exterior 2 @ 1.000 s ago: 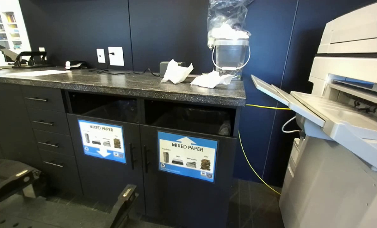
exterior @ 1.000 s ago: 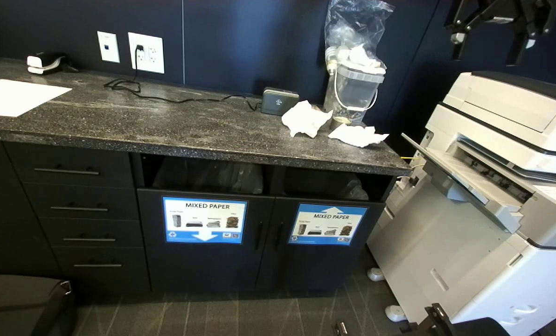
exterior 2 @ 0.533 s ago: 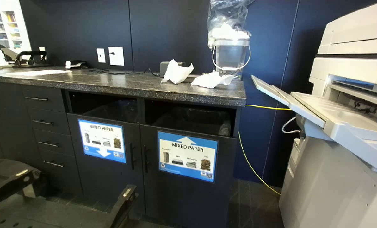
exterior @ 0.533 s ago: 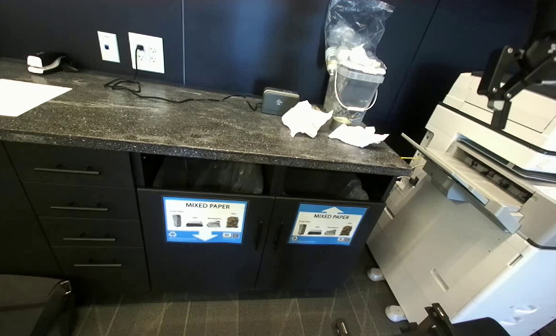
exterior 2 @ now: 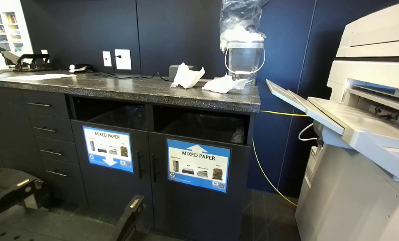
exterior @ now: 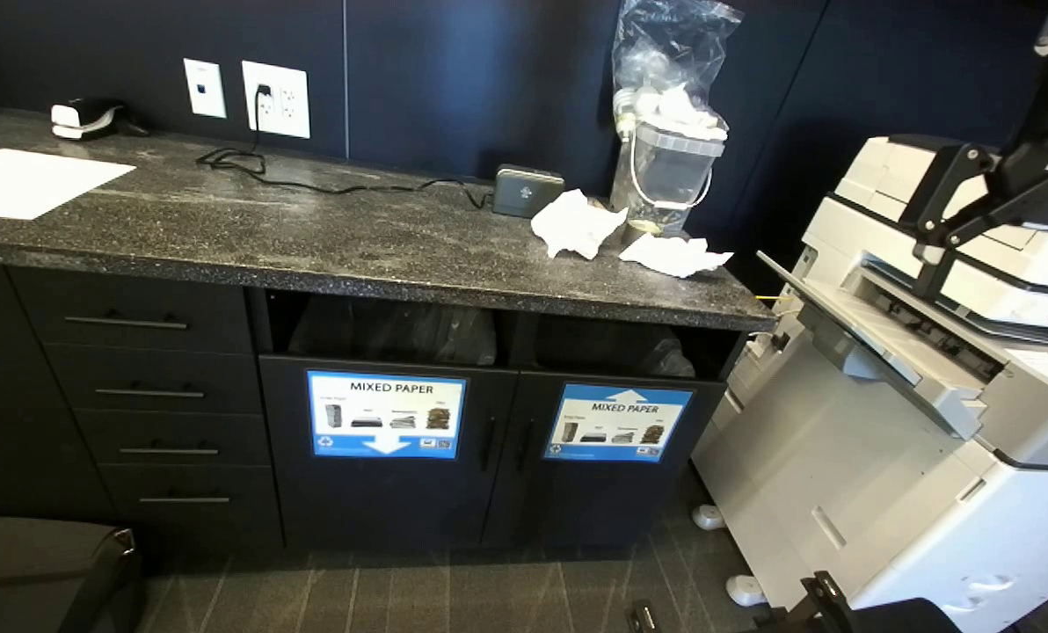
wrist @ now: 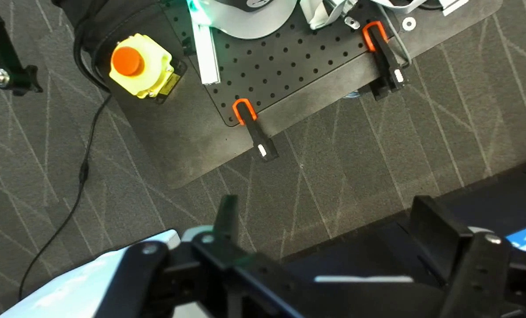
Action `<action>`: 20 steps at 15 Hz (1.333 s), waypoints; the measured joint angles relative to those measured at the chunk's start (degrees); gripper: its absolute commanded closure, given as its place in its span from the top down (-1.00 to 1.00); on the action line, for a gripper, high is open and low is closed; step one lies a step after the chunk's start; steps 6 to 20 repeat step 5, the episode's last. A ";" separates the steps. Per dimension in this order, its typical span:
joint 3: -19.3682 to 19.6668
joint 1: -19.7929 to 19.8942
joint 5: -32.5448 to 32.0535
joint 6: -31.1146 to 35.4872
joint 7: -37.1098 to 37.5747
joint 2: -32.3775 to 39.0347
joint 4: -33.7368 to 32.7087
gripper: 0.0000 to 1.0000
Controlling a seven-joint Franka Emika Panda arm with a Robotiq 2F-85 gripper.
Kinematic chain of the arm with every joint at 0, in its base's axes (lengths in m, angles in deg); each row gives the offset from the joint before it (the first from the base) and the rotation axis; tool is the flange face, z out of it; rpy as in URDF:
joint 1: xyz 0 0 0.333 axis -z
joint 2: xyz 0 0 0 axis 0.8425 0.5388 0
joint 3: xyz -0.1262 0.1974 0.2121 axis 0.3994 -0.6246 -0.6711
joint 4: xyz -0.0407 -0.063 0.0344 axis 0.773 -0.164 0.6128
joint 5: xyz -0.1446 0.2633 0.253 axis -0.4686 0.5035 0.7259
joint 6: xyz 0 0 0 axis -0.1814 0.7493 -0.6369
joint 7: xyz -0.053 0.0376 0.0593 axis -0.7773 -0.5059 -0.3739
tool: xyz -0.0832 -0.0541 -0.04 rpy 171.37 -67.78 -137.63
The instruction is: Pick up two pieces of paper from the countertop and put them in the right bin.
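Observation:
Two white rumpled pieces of paper lie on the dark speckled countertop (exterior: 331,230) near its right end. The left paper (exterior: 574,225) stands up somewhat and also shows in an exterior view (exterior 2: 187,77). The right paper (exterior: 675,256) lies flatter near the edge, also seen in an exterior view as a low crumpled paper (exterior 2: 221,84). The right bin (exterior: 568,501) has a black front, a blue label and a slot opening below the countertop. My gripper (exterior: 1006,294) is open and empty, in front of the printer, right of the papers. The wrist view shows the gripper (wrist: 329,218) with fingers wide apart over floor and cabinet; no paper shows there.
A printer (exterior: 840,475) with a protruding tray (exterior 2: 303,107) stands right of the counter. A plastic-wrapped bucket (exterior: 669,167) and a small dark box (exterior: 527,191) stand behind the papers. A flat white sheet (exterior: 36,182) lies far left. The left bin (exterior: 383,501) adjoins the right bin.
My gripper has moved down and to the right in an exterior view, from above the printer to in front of it. The papers have not moved.

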 measured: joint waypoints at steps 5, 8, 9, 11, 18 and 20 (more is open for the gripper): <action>0.00 1.10 0.67 0.58 -0.01 -2.66 2.03 1.00; 0.00 1.10 0.67 0.58 -0.01 -2.66 2.03 1.00; 0.00 1.10 0.67 0.58 -0.01 -2.66 2.03 1.00; 0.00 1.10 0.67 0.58 -0.01 -2.66 2.03 1.00; 0.00 1.10 0.67 0.58 -0.01 -2.66 2.03 1.00; 0.00 1.10 0.67 0.58 -0.01 -2.66 2.03 1.00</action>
